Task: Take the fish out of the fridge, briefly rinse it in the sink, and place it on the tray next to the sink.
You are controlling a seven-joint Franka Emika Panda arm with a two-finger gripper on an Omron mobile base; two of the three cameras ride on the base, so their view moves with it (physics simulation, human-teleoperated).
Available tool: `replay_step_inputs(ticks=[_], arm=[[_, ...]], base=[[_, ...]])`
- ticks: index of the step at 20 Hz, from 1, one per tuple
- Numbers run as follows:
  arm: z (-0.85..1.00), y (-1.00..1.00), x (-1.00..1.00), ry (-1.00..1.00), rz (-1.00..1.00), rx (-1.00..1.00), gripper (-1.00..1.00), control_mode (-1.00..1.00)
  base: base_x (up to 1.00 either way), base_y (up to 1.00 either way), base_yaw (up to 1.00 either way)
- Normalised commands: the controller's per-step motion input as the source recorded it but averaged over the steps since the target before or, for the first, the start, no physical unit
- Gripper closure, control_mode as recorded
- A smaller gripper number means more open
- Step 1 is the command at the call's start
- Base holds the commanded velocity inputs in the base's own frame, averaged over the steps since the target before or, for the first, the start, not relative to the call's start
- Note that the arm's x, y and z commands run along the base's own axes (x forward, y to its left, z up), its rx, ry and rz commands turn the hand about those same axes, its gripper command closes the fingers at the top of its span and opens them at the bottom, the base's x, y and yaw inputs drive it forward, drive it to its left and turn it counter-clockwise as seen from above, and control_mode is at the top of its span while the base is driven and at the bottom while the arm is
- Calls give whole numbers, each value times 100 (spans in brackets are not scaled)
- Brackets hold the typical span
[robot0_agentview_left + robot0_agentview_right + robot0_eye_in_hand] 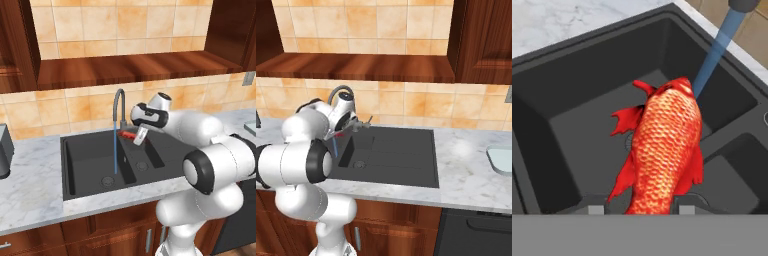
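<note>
one fish clamped in gripper over sink, water stream running into basin

The fish is clamped between the gripper fingertips, hanging over the sink basin, its far end touching the blue water stream falling into the sink
</note>
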Motion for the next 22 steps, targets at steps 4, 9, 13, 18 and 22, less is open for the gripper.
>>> replay_step_inputs(ticks=[4,9,13,18,22], arm=[[-1,-2,19,-5,0,0,100,-100],[-13,10,52,-5,0,-14,100,-100],[-8,33,31,0,0,-8,100,-100],[-7,62,6,-1,3,-9,100,-100],[-7,3,45,-5,0,-10,100,-100]], base=[[0,0,0],[0,0,0],[0,0,0],[0,0,0],[0,0,0]])
